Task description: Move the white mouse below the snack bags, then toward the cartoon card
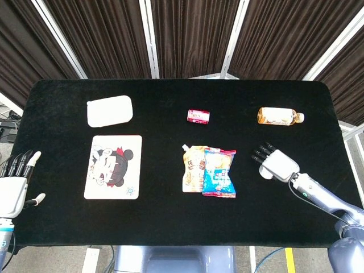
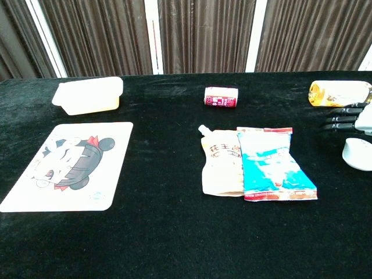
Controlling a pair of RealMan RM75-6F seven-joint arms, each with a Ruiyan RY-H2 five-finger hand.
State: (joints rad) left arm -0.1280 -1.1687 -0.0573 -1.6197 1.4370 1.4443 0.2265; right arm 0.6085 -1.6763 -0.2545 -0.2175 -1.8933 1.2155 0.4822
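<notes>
The right hand [image 1: 273,161] hovers palm-down over the white mouse [image 2: 357,153] on the counter [image 1: 170,222], right of the snack bags [image 1: 209,170]; whether it grips is unclear. The left hand [image 1: 16,182] hovers with fingers spread, holding nothing, left of the cartoon card [image 1: 113,166].

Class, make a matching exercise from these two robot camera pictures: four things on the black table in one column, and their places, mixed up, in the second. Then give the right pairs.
Things:
1. cartoon card
2. small red can
3. drink bottle
4. white lidded box

Places:
A. far right, beyond the right hand
B. far left, behind the card
C. near left of the table
D. far middle, behind the snack bags

Pairs: 1-C, 2-D, 3-A, 4-B
</notes>
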